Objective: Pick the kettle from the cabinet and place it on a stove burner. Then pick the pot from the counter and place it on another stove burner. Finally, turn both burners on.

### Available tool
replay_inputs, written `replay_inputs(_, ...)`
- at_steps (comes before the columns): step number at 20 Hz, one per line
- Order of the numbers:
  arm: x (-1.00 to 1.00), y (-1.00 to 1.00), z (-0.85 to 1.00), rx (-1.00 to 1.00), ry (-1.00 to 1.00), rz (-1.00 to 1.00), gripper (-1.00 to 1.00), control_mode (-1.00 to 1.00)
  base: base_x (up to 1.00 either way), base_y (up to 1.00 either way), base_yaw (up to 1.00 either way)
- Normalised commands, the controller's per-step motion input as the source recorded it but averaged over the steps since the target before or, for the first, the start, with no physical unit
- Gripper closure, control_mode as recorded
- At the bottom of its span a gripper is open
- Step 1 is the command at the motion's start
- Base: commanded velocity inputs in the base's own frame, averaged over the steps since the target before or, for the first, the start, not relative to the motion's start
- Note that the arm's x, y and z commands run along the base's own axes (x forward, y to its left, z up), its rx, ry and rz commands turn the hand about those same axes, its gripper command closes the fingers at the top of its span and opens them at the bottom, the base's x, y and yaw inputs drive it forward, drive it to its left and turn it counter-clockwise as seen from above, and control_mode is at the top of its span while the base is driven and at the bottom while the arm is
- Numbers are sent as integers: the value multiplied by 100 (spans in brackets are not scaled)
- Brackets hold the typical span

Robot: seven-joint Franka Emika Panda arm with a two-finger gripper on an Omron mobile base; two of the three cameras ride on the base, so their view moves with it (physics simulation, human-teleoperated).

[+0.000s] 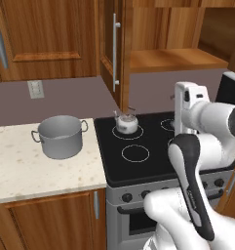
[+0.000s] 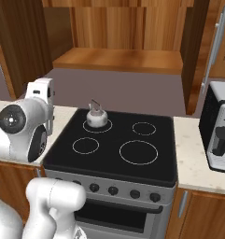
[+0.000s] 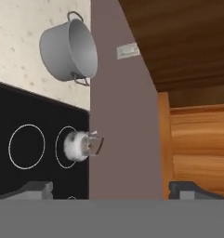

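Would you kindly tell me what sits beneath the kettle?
The kettle stands on the stove's back left burner ring. The ring's centre is covered by its body.

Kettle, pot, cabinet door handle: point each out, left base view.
kettle (image 1: 126, 123), left base view, on its rounded body.
pot (image 1: 61, 139), left base view, on its front wall.
cabinet door handle (image 1: 115, 51), left base view, mid-bar.
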Motion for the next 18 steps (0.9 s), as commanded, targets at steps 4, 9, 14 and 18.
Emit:
replay_inputs(4, -39, 25, 1, -18, 9, -16, -100, -100, 0, 0, 0)
replay_inputs(9, -27, 34, 0, -18, 17, -16, -100, -100, 0, 0, 0)
replay_inputs(14, -4, 37, -10, -16, 20, -9, -100, -100, 0, 0, 0)
replay_inputs(18, 0, 34, -12, -11, 13, -5, -100, -100, 0, 0, 0)
